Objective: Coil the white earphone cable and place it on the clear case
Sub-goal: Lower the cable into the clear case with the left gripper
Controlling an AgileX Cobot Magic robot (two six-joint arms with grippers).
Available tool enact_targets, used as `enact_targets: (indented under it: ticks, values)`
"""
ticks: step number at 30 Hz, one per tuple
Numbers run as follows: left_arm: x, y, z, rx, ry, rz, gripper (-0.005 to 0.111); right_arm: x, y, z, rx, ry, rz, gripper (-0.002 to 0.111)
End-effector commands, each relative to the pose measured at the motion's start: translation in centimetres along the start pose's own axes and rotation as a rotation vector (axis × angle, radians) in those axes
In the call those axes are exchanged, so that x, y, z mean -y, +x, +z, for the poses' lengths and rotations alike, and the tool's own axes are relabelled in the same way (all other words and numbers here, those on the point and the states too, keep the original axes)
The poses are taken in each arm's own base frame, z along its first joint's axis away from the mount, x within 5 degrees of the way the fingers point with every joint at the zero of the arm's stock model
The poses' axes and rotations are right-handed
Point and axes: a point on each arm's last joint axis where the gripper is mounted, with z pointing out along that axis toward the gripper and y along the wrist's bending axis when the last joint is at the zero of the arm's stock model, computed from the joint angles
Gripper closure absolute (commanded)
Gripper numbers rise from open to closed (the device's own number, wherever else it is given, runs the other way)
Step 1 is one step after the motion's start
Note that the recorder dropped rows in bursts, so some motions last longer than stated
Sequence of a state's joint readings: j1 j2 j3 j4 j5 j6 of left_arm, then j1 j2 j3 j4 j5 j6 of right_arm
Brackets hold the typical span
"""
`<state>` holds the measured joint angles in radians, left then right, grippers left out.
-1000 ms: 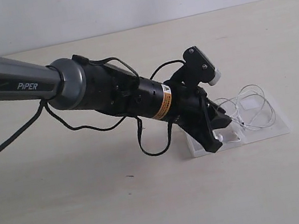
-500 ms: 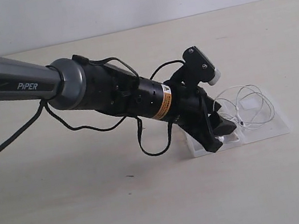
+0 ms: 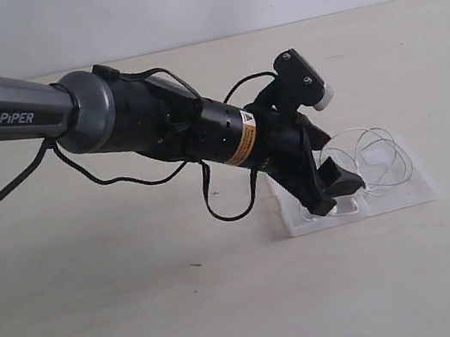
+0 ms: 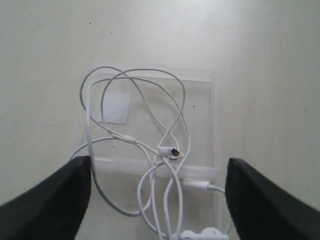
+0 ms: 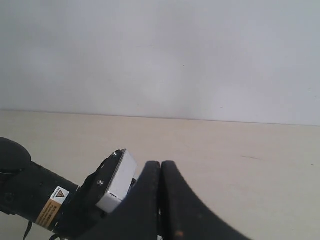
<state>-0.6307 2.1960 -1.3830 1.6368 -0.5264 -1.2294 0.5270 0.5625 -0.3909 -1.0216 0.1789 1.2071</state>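
The white earphone cable (image 3: 378,161) lies in loose loops on the clear case (image 3: 412,190), on the table right of centre. My left gripper (image 3: 335,193) hangs open just above the case's left half, touching nothing. In the left wrist view the cable (image 4: 134,142) crosses both halves of the case (image 4: 201,120). One loop spills over the edge beside the white sticker (image 4: 116,107), and the earbuds (image 4: 200,234) lie between the spread fingers of my left gripper (image 4: 158,172). My right gripper (image 5: 161,172) is shut and empty, raised off the table; the exterior view does not show it.
The left arm (image 3: 157,128) stretches across the table from the left, with black cables (image 3: 232,211) hanging under it. Its wrist camera (image 5: 117,182) shows in the right wrist view. Bare beige table surrounds the case, and a white wall stands behind.
The left arm has risen a little and its fingers have lifted off the case's left half. The cable loops have settled slightly on the case.
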Motion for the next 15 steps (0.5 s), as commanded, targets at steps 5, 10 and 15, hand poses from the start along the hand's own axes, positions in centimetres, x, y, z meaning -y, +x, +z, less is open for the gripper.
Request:
enact_targets:
  ticks: [5, 10, 15]
  values:
    - [-1.1, -0.5, -0.8, -0.014, -0.113, -0.065, 0.034, 0.1, 0.1, 0.0, -0.001, 0.009, -0.023, 0.108]
    - [-1.4, -2.0, -2.4, 0.028, -0.140, -0.108, 0.035, 0.1, 0.1, 0.0, -0.001, 0.009, -0.042, 0.108]
    - [-1.0, -3.6, -4.6, 0.075, -0.117, -0.131, 0.052, 0.1, 0.1, 0.0, -0.001, 0.009, -0.042, 0.108]
